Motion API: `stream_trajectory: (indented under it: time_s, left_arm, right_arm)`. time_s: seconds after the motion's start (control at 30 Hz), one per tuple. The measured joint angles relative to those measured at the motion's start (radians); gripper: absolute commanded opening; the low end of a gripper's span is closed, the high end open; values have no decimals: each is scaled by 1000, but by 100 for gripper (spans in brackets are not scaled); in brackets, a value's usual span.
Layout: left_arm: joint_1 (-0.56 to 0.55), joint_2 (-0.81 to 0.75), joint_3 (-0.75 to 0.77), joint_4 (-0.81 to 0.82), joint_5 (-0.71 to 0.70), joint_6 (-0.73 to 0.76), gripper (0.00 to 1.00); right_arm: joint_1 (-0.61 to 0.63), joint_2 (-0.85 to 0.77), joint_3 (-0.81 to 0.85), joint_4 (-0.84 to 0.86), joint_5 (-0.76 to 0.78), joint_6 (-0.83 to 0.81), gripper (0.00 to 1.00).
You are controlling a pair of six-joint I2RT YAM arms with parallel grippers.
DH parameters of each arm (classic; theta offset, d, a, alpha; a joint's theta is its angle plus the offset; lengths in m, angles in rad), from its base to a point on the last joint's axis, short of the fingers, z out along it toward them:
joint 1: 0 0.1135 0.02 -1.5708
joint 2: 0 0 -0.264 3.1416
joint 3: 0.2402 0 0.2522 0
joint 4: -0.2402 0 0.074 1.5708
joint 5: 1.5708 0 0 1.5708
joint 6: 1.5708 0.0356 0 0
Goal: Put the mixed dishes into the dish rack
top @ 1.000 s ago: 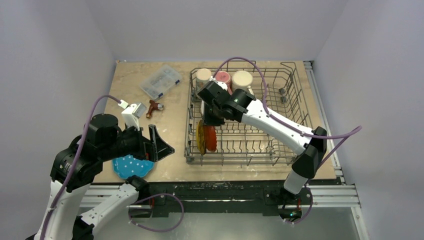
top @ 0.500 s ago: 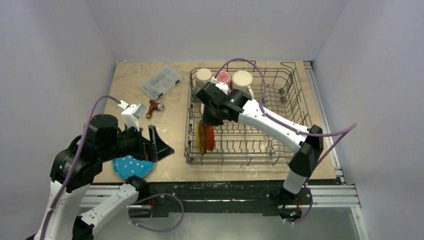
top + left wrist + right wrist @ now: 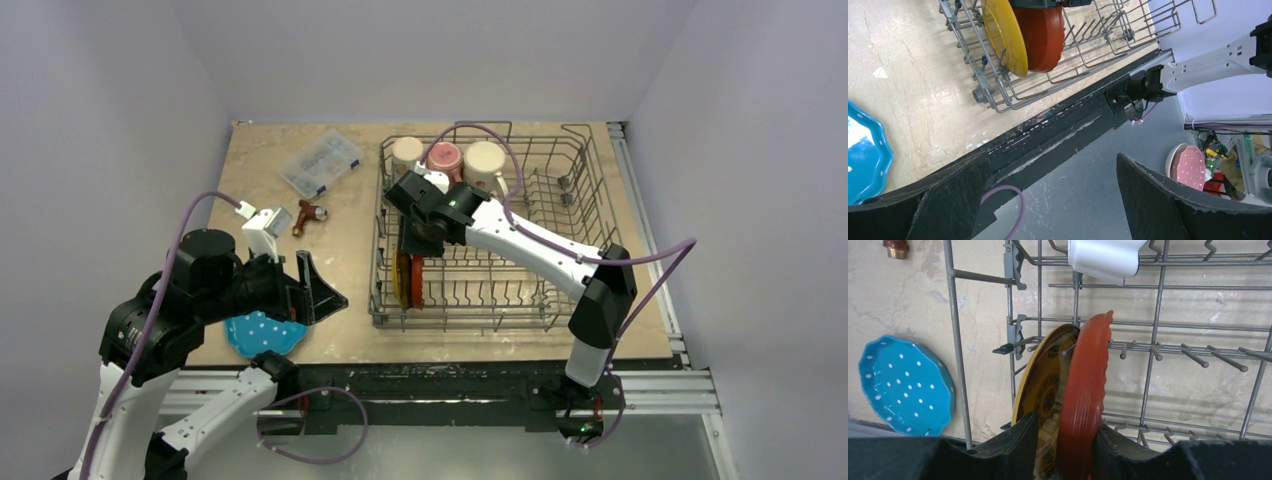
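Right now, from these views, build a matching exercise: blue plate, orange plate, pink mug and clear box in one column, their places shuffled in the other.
Things:
1. blue plate
2. orange plate
3. pink mug
4. clear box

Places:
A. in the rack, far row, between cream mugs
B. on the table, left of the rack's far corner
C. at the table's near edge, left of the rack
D. upright in the rack, between the right end effector fingers

Pairs: 1-C, 2-D, 3-A, 4-B

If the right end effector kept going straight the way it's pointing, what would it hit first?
Likely the floor wires of the dish rack, past the orange plate between its fingers: the right end effector points down into the rack beside the yellow plate. Depth is unclear.
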Motion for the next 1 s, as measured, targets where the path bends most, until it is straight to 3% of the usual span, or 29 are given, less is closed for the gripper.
stream_trajectory:
  time_s: [0.47,0.7,1.0]
  left_arm:
    - [0,1,-15,4,1,-3,97]
    - [0,18,-53,30,5,-30,96]
    - [0,98,-126,114,11,-99,94]
  right_arm:
    - [-1,-33,-2,7,-47,-78,64]
    - [-1,-123,-2,31,-71,-100,65]
    - [-1,-120,36,-6,-69,-193,65]
